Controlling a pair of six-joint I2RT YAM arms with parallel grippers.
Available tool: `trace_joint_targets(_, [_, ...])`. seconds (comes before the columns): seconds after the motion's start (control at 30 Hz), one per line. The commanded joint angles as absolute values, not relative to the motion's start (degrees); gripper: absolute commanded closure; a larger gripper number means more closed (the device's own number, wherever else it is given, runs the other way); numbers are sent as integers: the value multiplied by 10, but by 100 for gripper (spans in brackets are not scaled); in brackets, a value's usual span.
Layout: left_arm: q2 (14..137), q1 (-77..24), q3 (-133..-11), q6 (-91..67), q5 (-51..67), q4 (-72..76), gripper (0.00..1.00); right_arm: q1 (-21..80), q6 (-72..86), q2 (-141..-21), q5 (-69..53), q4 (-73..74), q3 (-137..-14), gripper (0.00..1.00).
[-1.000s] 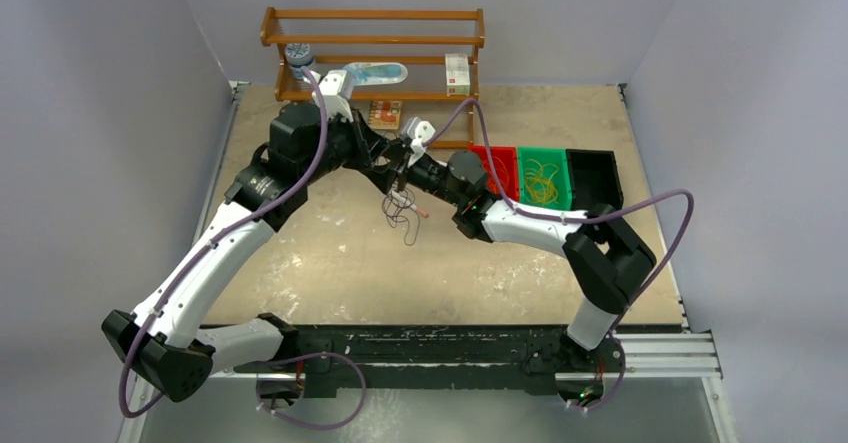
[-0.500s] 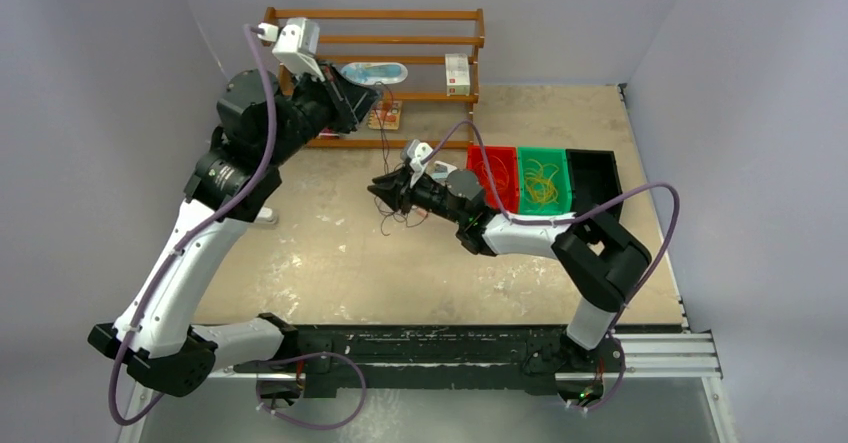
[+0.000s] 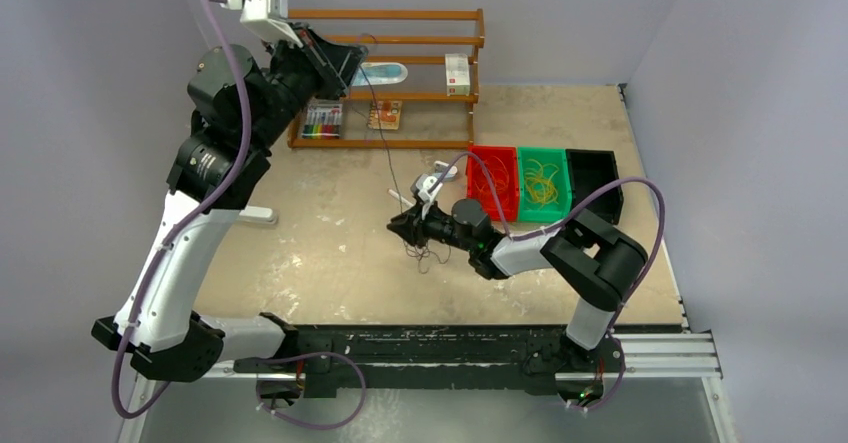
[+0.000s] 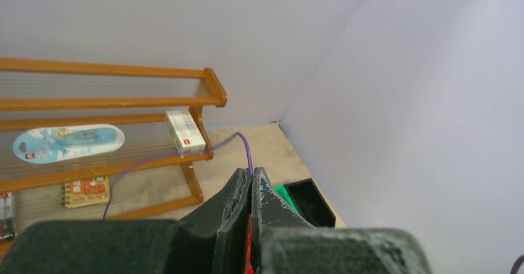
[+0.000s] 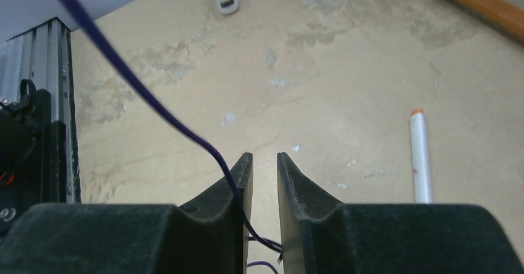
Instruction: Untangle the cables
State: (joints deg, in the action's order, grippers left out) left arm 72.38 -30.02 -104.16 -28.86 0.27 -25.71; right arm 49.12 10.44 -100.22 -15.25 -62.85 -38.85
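Already, some thin yellow cables (image 3: pixel 541 183) lay in the green plastic bin (image 3: pixel 545 150). The left tool (image 4: pixel 250 172), clamped on one thin dark purple cable (image 4: pixel 245 141), held it high. The right tool (image 5: pixel 264 160) sat at the small wire tangle (image 3: pixel 426 254) on the tan bench (image 3: pixel 320 253), jaws a little apart. I could not tell if it gripped. The tangle was not undone yet.

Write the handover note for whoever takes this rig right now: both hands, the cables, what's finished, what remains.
Left hand: shut on the thin dark purple cable, held high near the wooden shelf.
Right hand: low over the beige table, fingers narrowly apart with the purple strand between them; grip unclear.
Cables: the small tangle of thin wires lies by the right hand; a looped yellow cable sits in the green plastic bin.
Done: yellow cable binned.
Left: pull the purple cable free, then separate the rest.
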Motion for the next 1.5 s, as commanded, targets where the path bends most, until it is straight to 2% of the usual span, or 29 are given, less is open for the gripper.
trace_joint_targets(0.0, [735, -299, -1108, -268, -57, -246, 100, 495, 120, -1001, -132, -686, -357, 76])
trace_joint_targets(0.47, [839, -298, -1318, -218, -164, -238, 100, 496, 147, -1023, -124, -729, -311, 76])
trace_joint_targets(0.77, [875, -299, -1372, -189, -184, -151, 100, 497, 154, -1040, -123, -730, -306, 77])
trace_joint_targets(1.03, [906, -298, -1416, -151, -203, -95, 100, 497, 164, -1040, -112, -724, -289, 93])
trace_joint_targets(1.2, [918, -298, -1423, -111, -215, -26, 100, 497, 184, -1032, -112, -721, -260, 99])
trace_joint_targets(1.47, [955, -298, -1451, -33, -253, 68, 100, 497, 207, -993, -87, -694, -214, 100])
